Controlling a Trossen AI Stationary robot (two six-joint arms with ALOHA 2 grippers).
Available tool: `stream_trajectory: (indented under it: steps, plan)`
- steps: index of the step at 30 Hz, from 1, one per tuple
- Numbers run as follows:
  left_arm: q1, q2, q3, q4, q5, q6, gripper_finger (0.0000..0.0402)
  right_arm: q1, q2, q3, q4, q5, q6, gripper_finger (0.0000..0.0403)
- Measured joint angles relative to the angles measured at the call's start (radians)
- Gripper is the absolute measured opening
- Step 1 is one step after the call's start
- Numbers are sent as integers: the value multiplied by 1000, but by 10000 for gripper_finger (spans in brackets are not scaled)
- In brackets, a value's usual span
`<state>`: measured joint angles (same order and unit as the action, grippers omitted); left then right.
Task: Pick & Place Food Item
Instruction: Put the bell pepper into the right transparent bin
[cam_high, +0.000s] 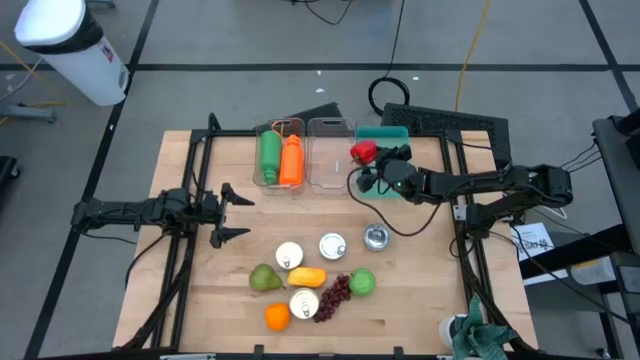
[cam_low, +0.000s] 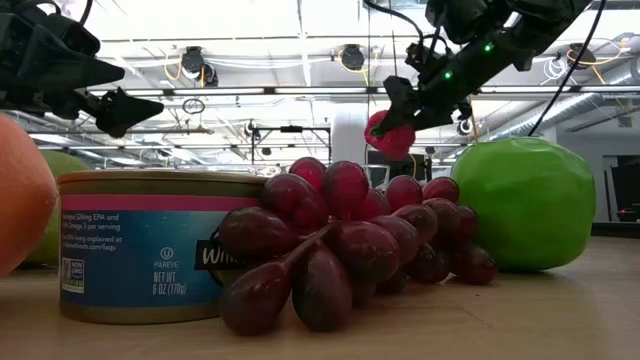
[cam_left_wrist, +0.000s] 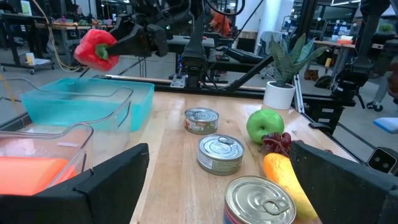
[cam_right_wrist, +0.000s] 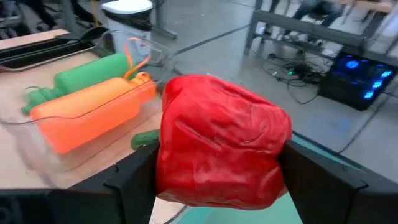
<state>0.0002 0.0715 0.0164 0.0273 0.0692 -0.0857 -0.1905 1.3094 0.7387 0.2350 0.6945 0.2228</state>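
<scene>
A red bell pepper (cam_right_wrist: 221, 149) is held by my right gripper (cam_high: 373, 158), which is shut on it. It hangs in the air over the teal bin (cam_high: 392, 133) at the table's back edge. It also shows in the low view (cam_low: 392, 135) and in the left wrist view (cam_left_wrist: 94, 48). My left gripper (cam_high: 228, 211) is open and waits above the table's left side, touching nothing. My right gripper pinches the red bell pepper between its two fingers, one finger (cam_right_wrist: 134, 177) on each flank of its body (cam_right_wrist: 180, 168). The fingers reach it from the table's right side, slanting a little downward. The pepper is lifted clear, with its green stem (cam_right_wrist: 144, 140) sticking out sideways.
A clear bin (cam_high: 280, 155) holds a green and an orange bottle; an empty clear bin (cam_high: 328, 150) stands beside it. Several cans (cam_high: 332, 245), a pear (cam_high: 264, 278), a yellow item (cam_high: 307, 276), an orange (cam_high: 277, 316), grapes (cam_high: 334, 297) and a green apple (cam_high: 362, 282) lie near the table's front.
</scene>
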Motion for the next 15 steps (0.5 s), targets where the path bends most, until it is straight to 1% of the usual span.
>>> stream_trajectory:
  steps: [7,10,15]
  plan:
    - [0,0,0,0,0,0,399,0,0,0,-34,146,-10,288]
    - [0,0,0,0,0,0,399,0,0,0,-49,168,-11,288]
    - [0,0,0,0,0,0,399,0,0,0,-58,168,-10,288]
